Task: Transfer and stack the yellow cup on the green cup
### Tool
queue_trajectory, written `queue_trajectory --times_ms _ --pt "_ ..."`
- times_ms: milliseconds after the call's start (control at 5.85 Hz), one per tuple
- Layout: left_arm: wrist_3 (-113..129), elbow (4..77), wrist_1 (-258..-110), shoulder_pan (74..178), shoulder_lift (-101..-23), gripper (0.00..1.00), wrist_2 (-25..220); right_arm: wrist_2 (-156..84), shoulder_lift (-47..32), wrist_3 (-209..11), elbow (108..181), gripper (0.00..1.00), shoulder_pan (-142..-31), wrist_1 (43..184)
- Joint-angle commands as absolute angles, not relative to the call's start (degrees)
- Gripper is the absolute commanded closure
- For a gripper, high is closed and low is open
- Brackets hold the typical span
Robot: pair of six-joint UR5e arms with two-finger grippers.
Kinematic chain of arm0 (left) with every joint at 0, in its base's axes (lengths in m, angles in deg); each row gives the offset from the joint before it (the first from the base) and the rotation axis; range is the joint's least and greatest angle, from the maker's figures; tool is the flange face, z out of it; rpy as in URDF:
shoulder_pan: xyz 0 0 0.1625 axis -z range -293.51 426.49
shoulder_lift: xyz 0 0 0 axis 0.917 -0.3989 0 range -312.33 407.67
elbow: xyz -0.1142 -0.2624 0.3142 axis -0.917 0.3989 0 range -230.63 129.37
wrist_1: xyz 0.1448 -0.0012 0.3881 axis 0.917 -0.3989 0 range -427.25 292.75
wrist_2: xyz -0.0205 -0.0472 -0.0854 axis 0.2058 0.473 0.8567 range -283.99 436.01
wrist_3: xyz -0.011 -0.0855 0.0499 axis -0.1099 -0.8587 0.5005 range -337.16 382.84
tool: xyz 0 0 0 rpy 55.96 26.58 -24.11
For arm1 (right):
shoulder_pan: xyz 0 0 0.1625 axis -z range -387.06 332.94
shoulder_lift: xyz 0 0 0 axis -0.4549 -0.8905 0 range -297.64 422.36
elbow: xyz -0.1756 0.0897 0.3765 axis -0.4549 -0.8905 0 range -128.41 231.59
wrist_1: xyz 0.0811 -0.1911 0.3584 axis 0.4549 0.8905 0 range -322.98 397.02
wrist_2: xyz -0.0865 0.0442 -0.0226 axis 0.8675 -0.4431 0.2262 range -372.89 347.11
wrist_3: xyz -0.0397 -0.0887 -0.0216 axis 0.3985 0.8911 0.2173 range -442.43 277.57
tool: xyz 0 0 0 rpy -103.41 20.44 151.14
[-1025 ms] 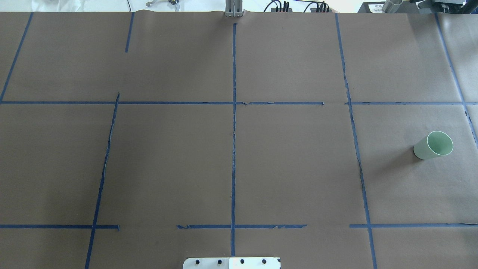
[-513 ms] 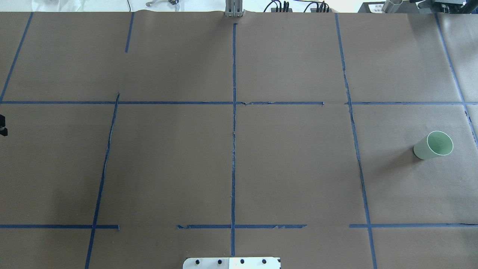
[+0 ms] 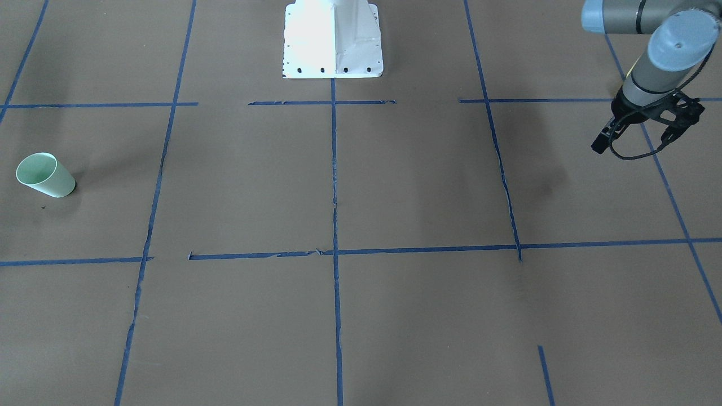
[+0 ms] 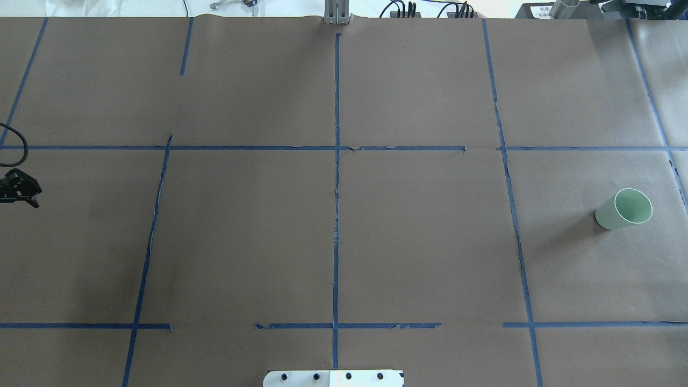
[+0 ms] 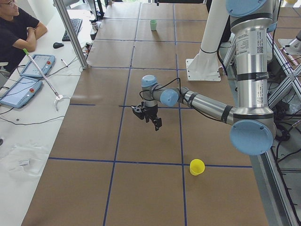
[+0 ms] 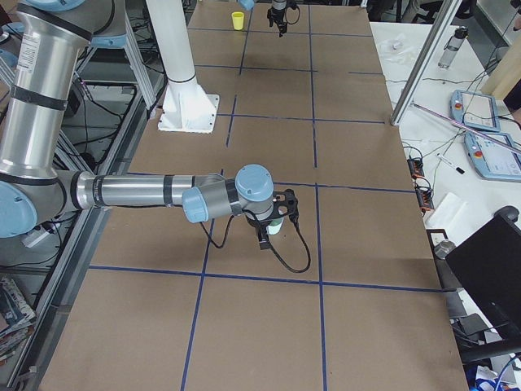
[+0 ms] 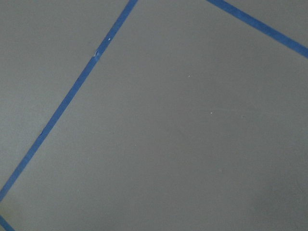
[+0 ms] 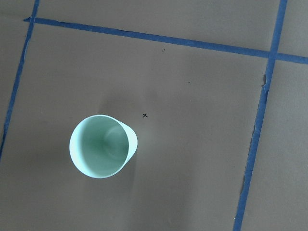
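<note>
Within 1 second the left claw has come into the overhead view, open and empty. The yellow cup stands untouched at the counter's left end, so I think the pickup is only beginning. The green cup waits far right, under the right claw; that one is open too.

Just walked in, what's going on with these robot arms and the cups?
Nothing is held yet. The left gripper, open and empty, hangs over the table at its left end, apart from the yellow cup standing there. The green cup stands upright at the far right end, with the right gripper somewhere above it. No stacking has begun.
</note>
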State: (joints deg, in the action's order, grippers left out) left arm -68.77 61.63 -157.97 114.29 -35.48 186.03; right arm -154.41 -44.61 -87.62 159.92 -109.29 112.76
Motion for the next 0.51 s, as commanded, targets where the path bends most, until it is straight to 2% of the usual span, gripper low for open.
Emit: queue_trajectory --times_ms 0,342 --pt "-86.68 61.95 -146.53 109.05 -36.52 0.00 175.38 -154.74 -44.60 -87.79 159.87 0.00 -109.24 112.87" --pt "-103.04 61.52 -130.98 104.47 -39.93 0.00 172.52 -154.74 -44.51 -87.71 159.60 0.00 -109.15 112.96"
